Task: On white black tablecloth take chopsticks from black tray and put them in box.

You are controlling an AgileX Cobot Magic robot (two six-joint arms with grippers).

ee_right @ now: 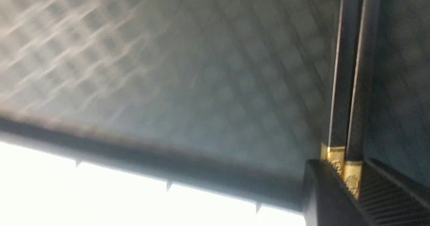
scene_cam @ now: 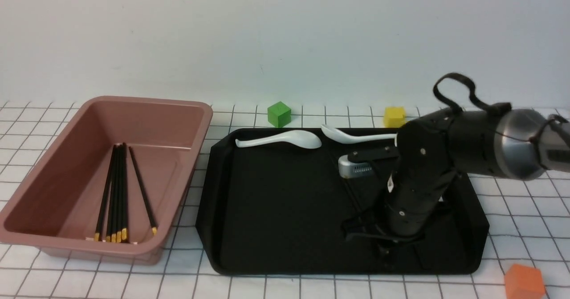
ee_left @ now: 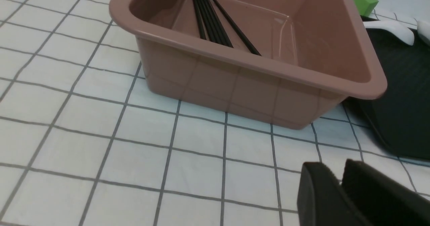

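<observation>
The black tray point(scene_cam: 276, 210) lies on the gridded tablecloth point(scene_cam: 525, 210), right of the pink-brown box point(scene_cam: 107, 107). Several black chopsticks point(scene_cam: 116, 192) with gold ends lie in the box; they also show in the left wrist view point(ee_left: 211, 21). My right gripper point(scene_cam: 383, 241) is down on the tray's right part. In the right wrist view it point(ee_right: 349, 172) is shut on two chopsticks point(ee_right: 349, 84) at their gold bands, just above the tray floor. My left gripper point(ee_left: 339, 172) is part open and empty above the cloth, near the box's point(ee_left: 255, 68) front corner; it is out of the front view.
Two white spoons point(scene_cam: 285, 139) point(scene_cam: 356, 135) lie along the tray's far edge. A green cube point(scene_cam: 279, 114) and a yellow cube point(scene_cam: 394, 116) sit behind the tray. An orange cube point(scene_cam: 524, 282) sits at the front right. The tray's corner point(ee_left: 403, 101) shows beside the box.
</observation>
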